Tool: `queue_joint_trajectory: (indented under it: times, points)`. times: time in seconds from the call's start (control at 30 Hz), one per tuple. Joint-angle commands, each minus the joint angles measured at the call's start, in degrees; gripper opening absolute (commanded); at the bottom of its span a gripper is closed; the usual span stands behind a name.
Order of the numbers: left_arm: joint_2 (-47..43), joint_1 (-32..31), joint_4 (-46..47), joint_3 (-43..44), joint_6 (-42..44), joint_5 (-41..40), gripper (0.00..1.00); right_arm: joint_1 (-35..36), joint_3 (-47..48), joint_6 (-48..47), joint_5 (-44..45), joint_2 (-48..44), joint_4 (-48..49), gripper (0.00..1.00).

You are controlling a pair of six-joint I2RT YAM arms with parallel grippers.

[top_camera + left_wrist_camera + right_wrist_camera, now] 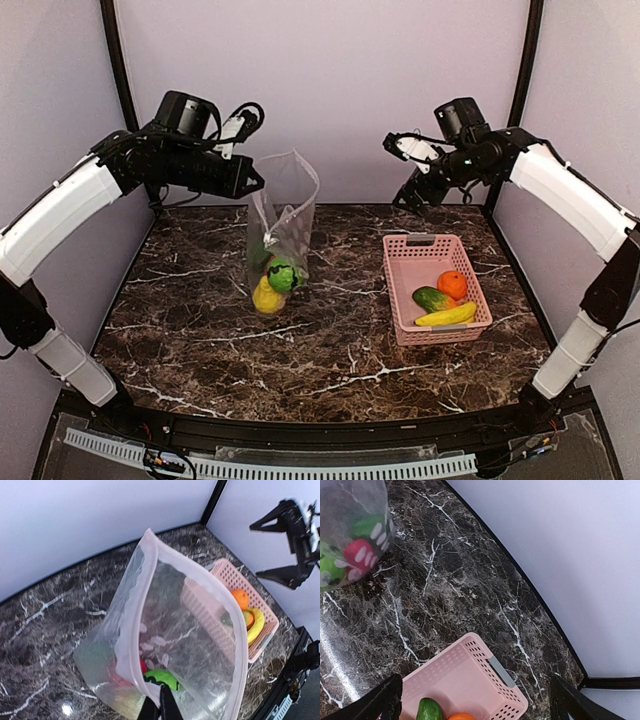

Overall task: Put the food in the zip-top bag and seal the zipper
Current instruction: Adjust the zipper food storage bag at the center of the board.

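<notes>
Top rear overview, wrist views share basket

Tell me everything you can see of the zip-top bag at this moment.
The zip-top bag is clear, floppy plastic printed with pale dots, with a pale pink strip around its mouth. It hangs upright with its mouth open and its bottom clear of the table. The left gripper, shut, pinches its rim and holds it up. Inside lie a green piece, a yellow piece and a red piece.
</notes>
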Motion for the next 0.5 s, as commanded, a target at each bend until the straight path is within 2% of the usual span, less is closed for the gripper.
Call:
queue_joint_trajectory:
  times: [0.0,0.23,0.37,0.47]
  points:
    - [-3.65,-0.01,-1.81,7.50,4.25,-2.59,0.01,-2.61,-3.63,-0.60,1.87,-3.35,2.46,0.99]
    - [-3.29,-0.04,-12.39,11.18,11.12,-11.09,0.01,-6.58,-15.31,-2.83,-4.08,-8.34,4.00,0.99]
    - [-1.77,-0.04,-16.50,11.44,13.54,-10.62,0.01,-7.56,-19.48,-5.07,-4.60,-9.93,2.48,0.96]
    - [-0.63,0.00,-16.23,10.93,12.91,-8.59,0.01,-8.05,-22.41,-6.61,-1.78,-10.74,2.88,0.96]
